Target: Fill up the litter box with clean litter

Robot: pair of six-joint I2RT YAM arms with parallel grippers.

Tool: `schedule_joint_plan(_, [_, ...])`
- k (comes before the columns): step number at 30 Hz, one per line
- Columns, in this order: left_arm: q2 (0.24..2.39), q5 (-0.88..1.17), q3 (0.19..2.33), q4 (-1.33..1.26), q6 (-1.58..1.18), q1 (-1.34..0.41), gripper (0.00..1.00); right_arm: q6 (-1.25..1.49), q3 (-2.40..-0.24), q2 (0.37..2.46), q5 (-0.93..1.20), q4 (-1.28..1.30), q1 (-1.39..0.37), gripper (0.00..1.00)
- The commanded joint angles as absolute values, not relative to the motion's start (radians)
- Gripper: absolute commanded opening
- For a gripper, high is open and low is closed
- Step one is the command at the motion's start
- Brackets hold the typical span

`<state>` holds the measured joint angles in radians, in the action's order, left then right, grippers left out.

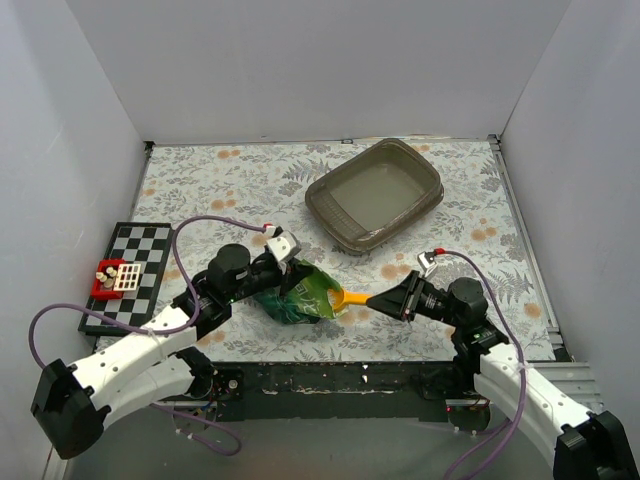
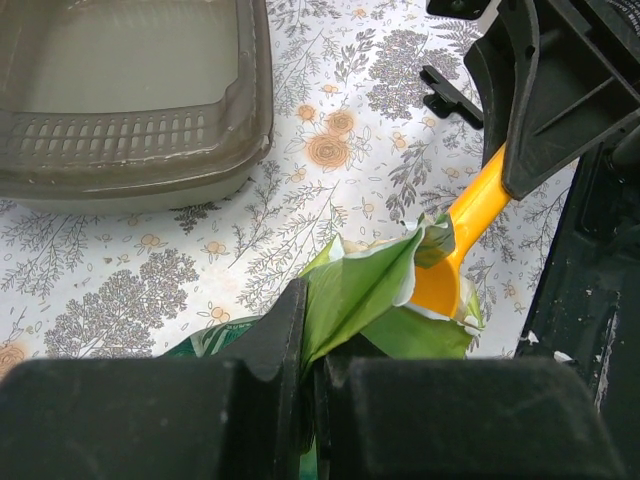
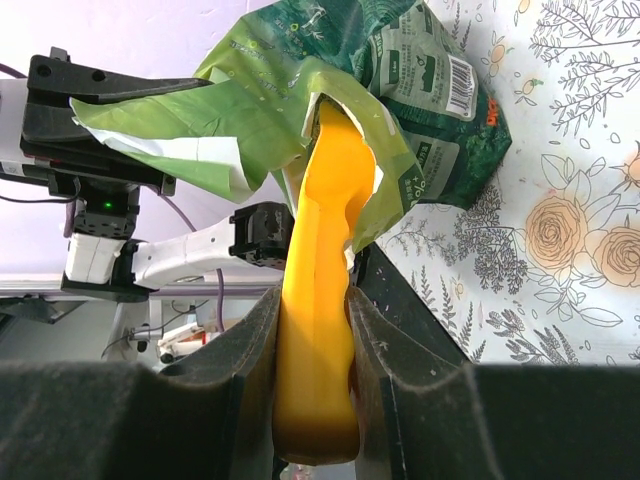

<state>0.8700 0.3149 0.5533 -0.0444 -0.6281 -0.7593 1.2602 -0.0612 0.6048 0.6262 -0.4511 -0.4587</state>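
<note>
Reaching in from the near left, the left arm bends at the elbow and points its left pincer [image 1: 289,264] rightward, clenched on a fold of the green bag [image 1: 298,295]; the left wrist view shows the green film pinched between the two black fingers [image 2: 270,345]. From the near right, the right arm stretches leftward and low, its right pincer [image 1: 378,299] clamped on the handle of a yellow-orange scoop [image 1: 352,297]. The right wrist view shows that handle squeezed between the pads, and the scoop's far end is pushed into the bag's torn mouth, where the bowl is hidden. The bag sits crumpled near the middle of the bench [image 1: 220,190], between the two pincers, its opening facing right. At the left edge lies a black-and-white chequered board [image 1: 140,285] carrying a small red and white object [image 1: 112,277]. Purple cables loop over both arms. Farther back, right of centre and well apart from bag and scoop, the litter box [image 1: 335,218] rests flat and turned at an angle, grey-brown with rounded corners and a slotted inner wall. Its floor looks pale and smooth; whether any litter lies on it cannot be told
</note>
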Motion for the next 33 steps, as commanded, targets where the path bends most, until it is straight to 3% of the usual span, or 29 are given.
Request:
schedule_joint_plan(1, [0.853, 0.348, 0.525, -0.043, -0.67, -0.813, 0.0, 1.232, -0.064, 0.545, 0.572, -0.325, -0.445, 0.01])
schedule_joint_plan(33, [0.761, 0.301, 0.433, -0.061, -0.663, -0.824, 0.0, 1.305, -0.23, 0.043, 0.37, 0.346, -0.437, 0.01])
